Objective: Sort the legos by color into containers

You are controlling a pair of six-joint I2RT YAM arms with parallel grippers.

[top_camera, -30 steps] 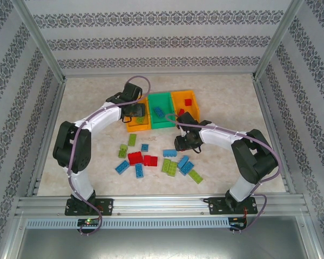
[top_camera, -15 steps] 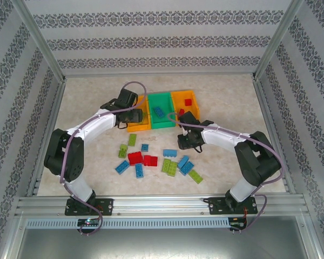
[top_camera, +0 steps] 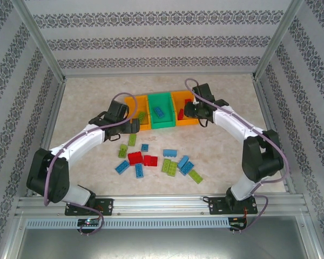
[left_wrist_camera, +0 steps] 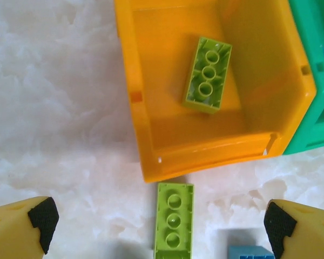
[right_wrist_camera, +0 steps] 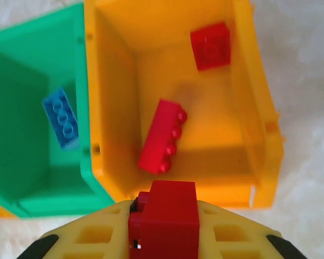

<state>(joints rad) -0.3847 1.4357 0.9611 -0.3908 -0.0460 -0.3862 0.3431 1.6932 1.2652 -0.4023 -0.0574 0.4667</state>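
My left gripper point(left_wrist_camera: 159, 229) is open and empty, its fingertips point(left_wrist_camera: 40, 220) spread wide above a lime green lego point(left_wrist_camera: 174, 224) lying on the table just in front of the left orange container point(left_wrist_camera: 130, 97). One lime lego point(left_wrist_camera: 208, 74) lies inside that container. My right gripper point(right_wrist_camera: 164, 213) is shut on a red lego point(right_wrist_camera: 164, 226) at the near rim of the right orange container point(right_wrist_camera: 259, 118), which holds two red legos point(right_wrist_camera: 162, 143) point(right_wrist_camera: 210, 46). The green container point(top_camera: 163, 123) in the middle holds a blue lego point(top_camera: 159, 111).
Several loose red, blue and lime legos lie scattered in front of the containers, around a red one point(top_camera: 135, 157) and a blue one point(top_camera: 183, 164). A metal frame rail point(top_camera: 48, 124) and patterned walls bound the table on three sides.
My left gripper has opened, left a lime lego in the left orange container and drawn back toward me. My right gripper shut on a red lego and carried it to the right orange container.
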